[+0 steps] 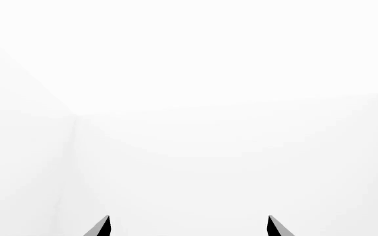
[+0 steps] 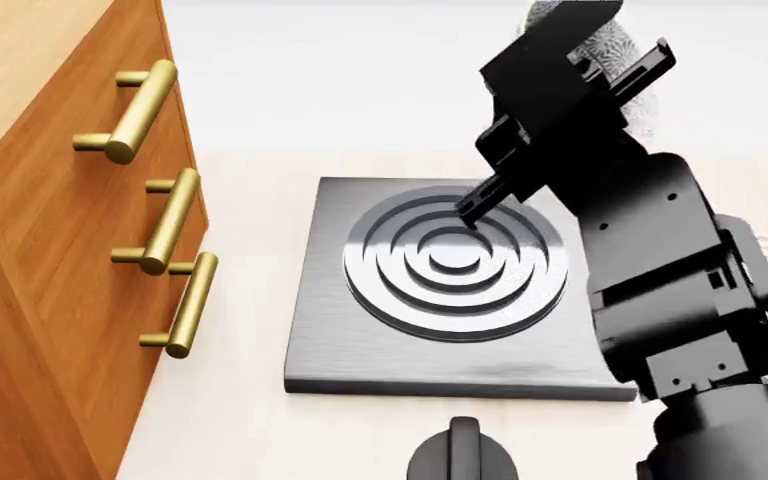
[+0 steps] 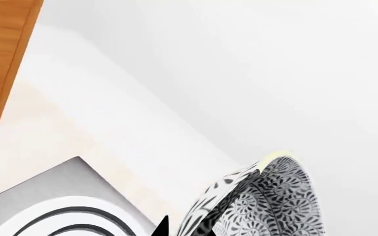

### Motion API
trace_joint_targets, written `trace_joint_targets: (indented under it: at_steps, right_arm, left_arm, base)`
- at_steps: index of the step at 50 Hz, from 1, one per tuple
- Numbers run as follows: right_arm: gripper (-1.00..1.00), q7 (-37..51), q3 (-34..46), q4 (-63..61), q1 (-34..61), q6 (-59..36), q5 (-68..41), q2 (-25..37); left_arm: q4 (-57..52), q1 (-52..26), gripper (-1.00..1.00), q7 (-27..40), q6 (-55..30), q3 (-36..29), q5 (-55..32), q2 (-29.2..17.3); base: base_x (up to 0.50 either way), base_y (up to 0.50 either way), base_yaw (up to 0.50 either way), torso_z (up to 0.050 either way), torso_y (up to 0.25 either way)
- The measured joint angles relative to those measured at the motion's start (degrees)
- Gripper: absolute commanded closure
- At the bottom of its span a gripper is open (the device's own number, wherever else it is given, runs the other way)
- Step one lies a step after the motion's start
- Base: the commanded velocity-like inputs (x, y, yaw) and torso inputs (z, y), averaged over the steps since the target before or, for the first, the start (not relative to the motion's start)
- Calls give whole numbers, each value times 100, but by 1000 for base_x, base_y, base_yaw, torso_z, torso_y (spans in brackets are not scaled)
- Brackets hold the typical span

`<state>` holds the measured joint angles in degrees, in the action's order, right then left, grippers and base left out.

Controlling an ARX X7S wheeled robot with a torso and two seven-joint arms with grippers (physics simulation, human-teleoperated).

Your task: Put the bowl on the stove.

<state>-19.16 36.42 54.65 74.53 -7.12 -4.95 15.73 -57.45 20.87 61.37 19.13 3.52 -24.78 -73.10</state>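
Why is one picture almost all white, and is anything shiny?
Left wrist view: only bright blank walls, with two dark tool tips. Head view: light gleams on the stove rings and gold handles. Right wrist view: sharp, cutting off the bowl.

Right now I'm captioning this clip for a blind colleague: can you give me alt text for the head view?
The right end effector holds the speckled bowl raised above the far right part of the dark square stove with its ring burner. A wooden cabinet with brass handles stands at the left, and a black knob sits nearest the camera.
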Motion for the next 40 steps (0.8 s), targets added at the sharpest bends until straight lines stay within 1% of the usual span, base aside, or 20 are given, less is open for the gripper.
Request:
trace_joint_targets:
  at_steps: [6, 14, 25, 40]
  right_arm:
    - [100, -178, 149, 947, 389, 436, 139, -362]
    - [100, -378, 274, 1585, 677, 578, 250, -689]
    - [100, -506, 290, 1934, 841, 415, 297, -950]
    - [100, -599, 116, 2035, 882, 36, 306, -1136]
  left_arm:
    - [13, -14, -100, -14, 8, -16, -4, 15]
    - [32, -16, -100, -31, 17, -18, -5, 38]
    - [65, -36, -100, -45, 22, -31, -17, 79]
    - [112, -88, -100, -10, -16, -54, -71, 163]
  base:
    - [0, 0, 0, 0, 0]
    - [0, 0, 0, 0, 0]
    - [0, 0, 0, 0, 0]
    - [0, 0, 0, 0, 1]
